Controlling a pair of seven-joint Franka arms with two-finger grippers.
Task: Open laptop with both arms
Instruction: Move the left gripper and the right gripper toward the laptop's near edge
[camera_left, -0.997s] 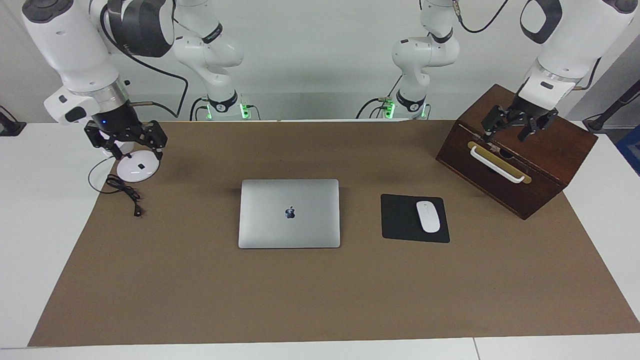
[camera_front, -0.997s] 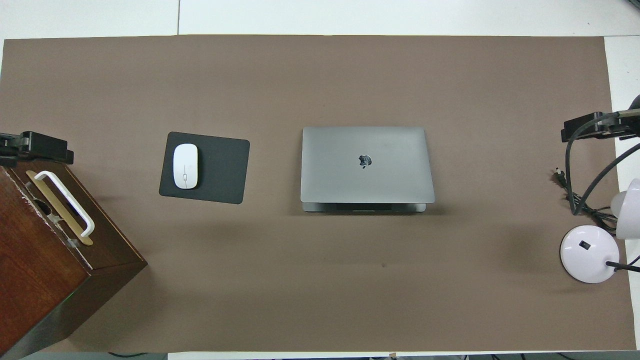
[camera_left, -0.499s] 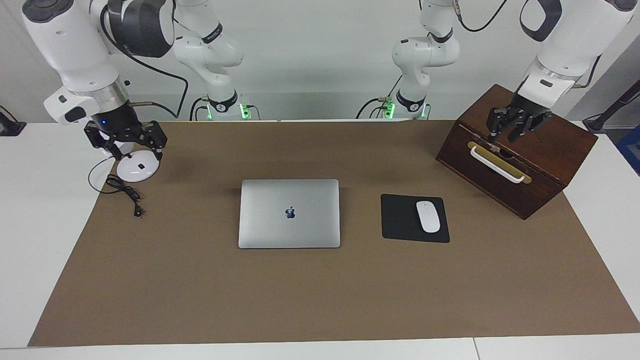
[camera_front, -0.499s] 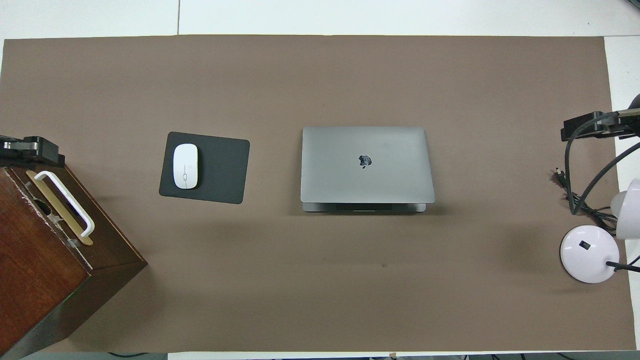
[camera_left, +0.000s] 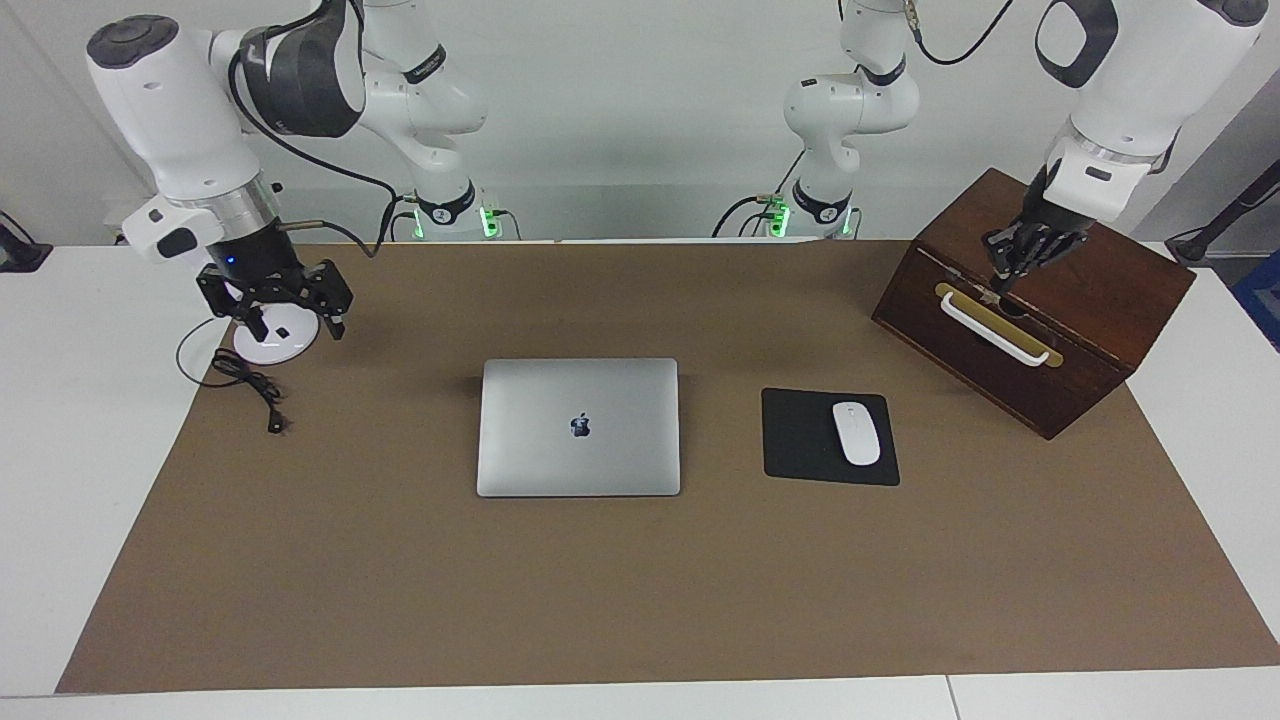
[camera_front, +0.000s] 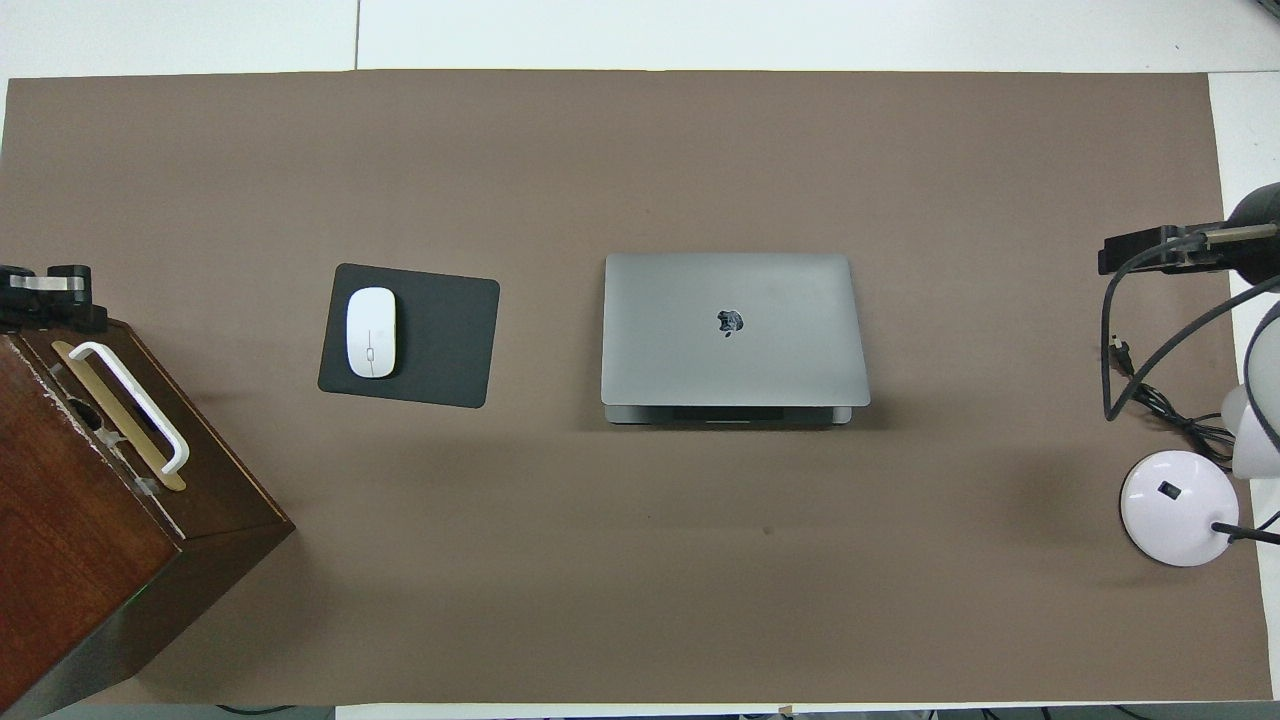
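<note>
left end effector (camera_left: 1005, 268) pressed together over the wooden box (camera_left: 1090, 300); right end effector (camera_left: 290, 322) spread over the mat near the lamp base (camera_left: 270, 342); laptop (camera_left: 578, 427) closed.

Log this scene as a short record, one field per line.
laptop: closed, flat mid-mat, untouched
mouse: on the mouse pad, beside the laptop toward the left arm's end
wooden box: at the left arm's end
lamp base: at the right arm's end
left gripper: shut, over the wooden box
right gripper: open, over the mat near the lamp base
</note>
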